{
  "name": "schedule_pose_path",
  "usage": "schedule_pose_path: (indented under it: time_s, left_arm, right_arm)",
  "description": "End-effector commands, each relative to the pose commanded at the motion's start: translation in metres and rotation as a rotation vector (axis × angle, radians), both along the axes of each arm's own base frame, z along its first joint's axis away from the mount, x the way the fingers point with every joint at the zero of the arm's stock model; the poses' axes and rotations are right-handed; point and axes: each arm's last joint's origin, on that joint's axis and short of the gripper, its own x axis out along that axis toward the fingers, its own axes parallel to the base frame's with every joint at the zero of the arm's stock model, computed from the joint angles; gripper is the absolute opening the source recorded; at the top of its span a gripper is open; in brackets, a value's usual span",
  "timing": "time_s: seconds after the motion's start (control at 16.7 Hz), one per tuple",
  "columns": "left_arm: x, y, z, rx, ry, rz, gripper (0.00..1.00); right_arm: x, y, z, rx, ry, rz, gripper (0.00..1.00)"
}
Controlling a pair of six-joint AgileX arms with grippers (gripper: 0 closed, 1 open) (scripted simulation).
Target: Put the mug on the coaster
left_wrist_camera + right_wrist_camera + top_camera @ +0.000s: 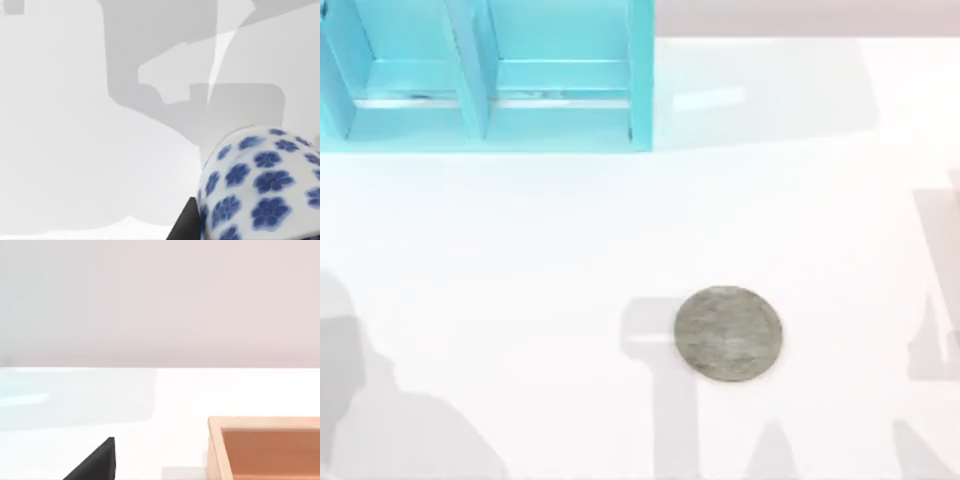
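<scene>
**Asker:** What are your jaws doing?

**Me:** My left gripper (240, 227) is, as far as I can judge, clenched on the small white ceramic mug with the blue flower pattern (260, 185). One dark finger (184, 224) lies against its side, and the mug hangs clear of the white table (60, 150). The far side of the grasp is hidden behind the cup. My right gripper (95, 465) is idle near an orange open box (265, 447). I cannot tell whether it is released or closed.

**Asker:** And the target?

**Me:** The flat round grey coaster with the mottled stone surface (728, 333) lies bare on the table. A teal shelf unit (485, 75) stands well beyond the coaster, to its far left. I cannot place the mug relative to the coaster from here.

**Asker:** How do you do this step well?

**Me:** I'd carry the mug over until it is centred above the coaster, keeping it upright and level. The coaster is wider than the mug, so there is some margin, but an off-centre landing would leave the base on the coaster's edge. I'd descend slowly, release only once the base sits flat, and then lift straight up so I don't drag the cup off.
</scene>
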Motion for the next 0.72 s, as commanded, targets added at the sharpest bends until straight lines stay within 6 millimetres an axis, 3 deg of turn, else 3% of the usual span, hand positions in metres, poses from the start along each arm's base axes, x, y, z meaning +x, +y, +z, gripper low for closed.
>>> schedule_pose_path:
  time_s: [0.36,0.54,0.72]
  left_arm:
    - [0.044,-0.025,0.006,-0.007,0.029,0.132,0.00]
    - [0.077,-0.053,0.010,-0.004,0.050,0.244,0.00]
    - [0.109,-0.094,0.014,0.008,0.070,0.380,0.00]
  right_arm:
    - [0.000,0.000,0.000,0.000,0.000,0.000,1.00]
    - [0.000,0.000,0.000,0.000,0.000,0.000,1.00]
    - [0.000,0.000,0.000,0.000,0.000,0.000,1.00]
